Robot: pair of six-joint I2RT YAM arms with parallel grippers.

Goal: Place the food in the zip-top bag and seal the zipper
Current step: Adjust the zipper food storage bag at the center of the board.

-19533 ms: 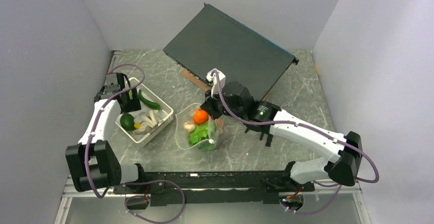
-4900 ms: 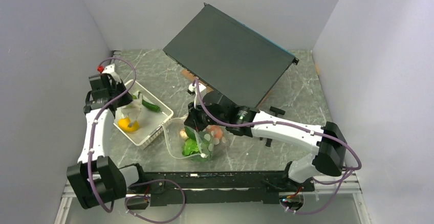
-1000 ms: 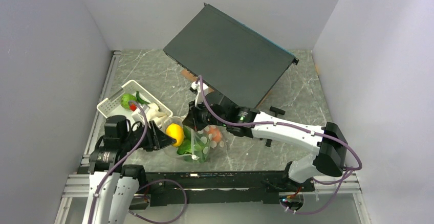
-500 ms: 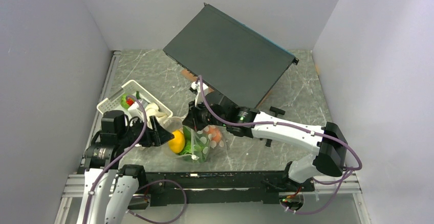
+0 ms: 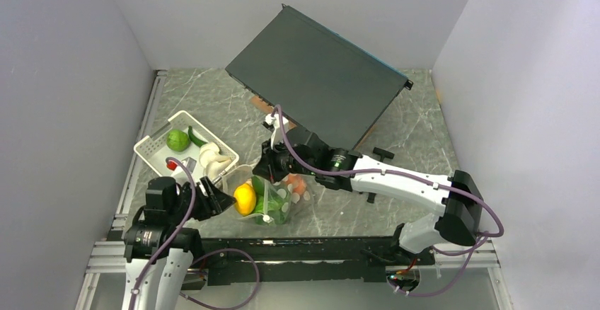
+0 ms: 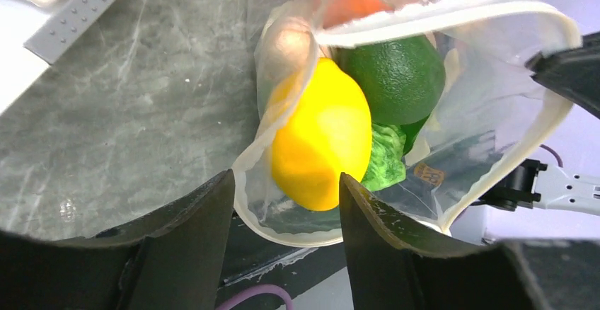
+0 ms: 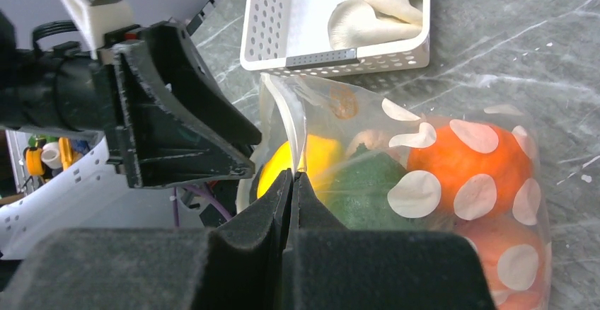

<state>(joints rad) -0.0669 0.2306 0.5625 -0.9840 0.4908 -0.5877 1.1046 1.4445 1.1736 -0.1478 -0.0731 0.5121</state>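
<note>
The zip-top bag (image 5: pixel 283 195) lies with its mouth facing left, and its whitish zipper (image 6: pixel 439 14) rim gapes wide. A yellow lemon (image 6: pixel 322 140) rests just inside the mouth, against a round green fruit (image 6: pixel 389 76), lettuce (image 6: pixel 385 163) and an orange (image 7: pixel 467 158). My left gripper (image 6: pixel 286 182) is open and empty, with its tips just short of the lemon (image 5: pixel 245 199). My right gripper (image 7: pixel 293 175) is shut on the bag's upper rim and holds it up. In the white basket (image 5: pixel 157 156) lie a green fruit (image 5: pixel 177 140), a cucumber (image 5: pixel 197 138) and mushrooms (image 5: pixel 214 158).
A large dark flat box (image 5: pixel 318 76) leans at the back centre, close behind the right arm. The basket sits just left of the bag's mouth. The left gripper (image 5: pixel 228 199) hovers near the table's front edge. Grey walls close in both sides.
The left gripper has let go of the lemon, which now sits inside the bag's mouth. The left arm has moved toward the near right. The right arm moved a little left and down.
</note>
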